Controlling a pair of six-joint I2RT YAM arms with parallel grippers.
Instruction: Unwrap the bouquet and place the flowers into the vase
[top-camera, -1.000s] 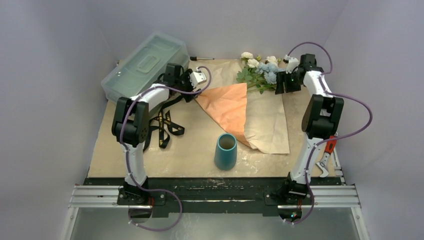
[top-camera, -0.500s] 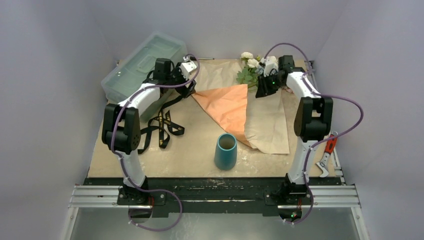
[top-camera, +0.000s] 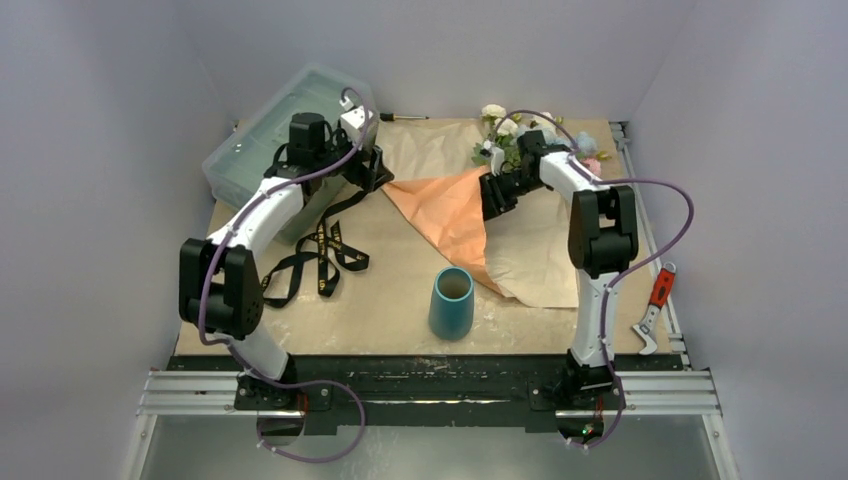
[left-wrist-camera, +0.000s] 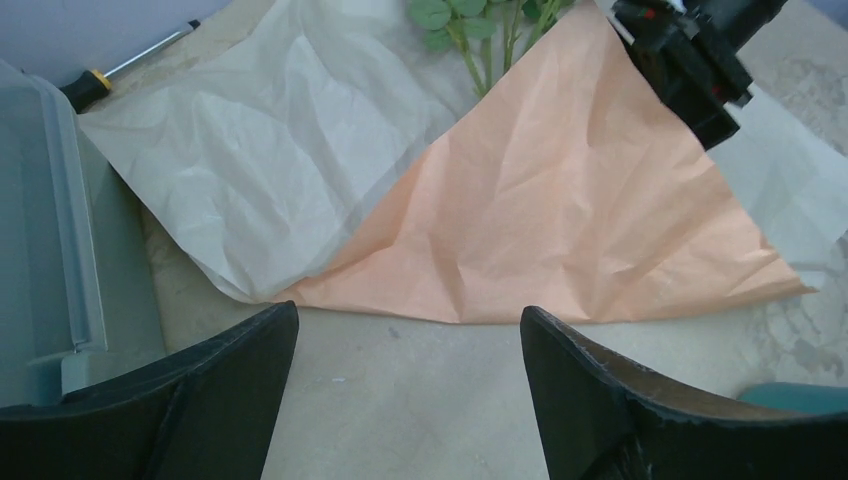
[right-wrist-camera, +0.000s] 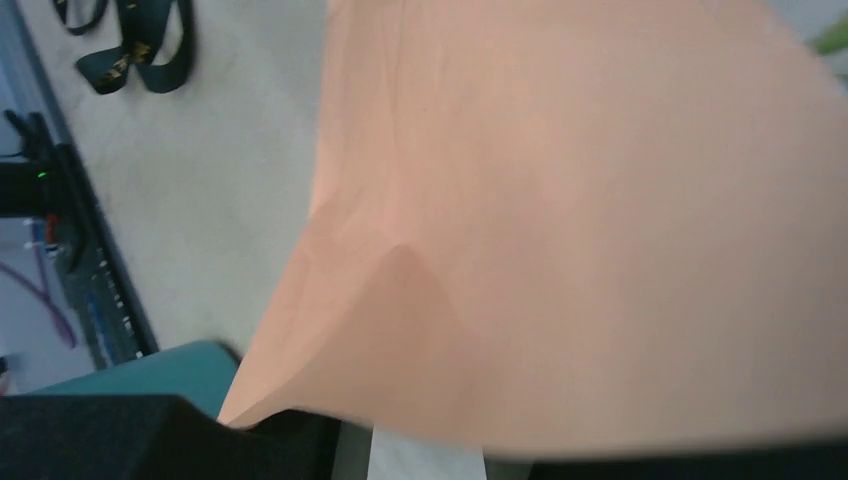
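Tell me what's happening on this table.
Unwrapping is still under way: the black gold-lettered ribbon lies loose, and the tan paper sheet has an orange flap folded over. The right gripper sits at the orange flap's edge beside the artificial flowers; the left gripper hovers open. The teal-blue tapered vase stands empty.

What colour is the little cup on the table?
The vase is teal blue; it shows best in the top view.

One vase (top-camera: 451, 301), one toolbox (top-camera: 262, 135), one paper sheet (top-camera: 455, 210)
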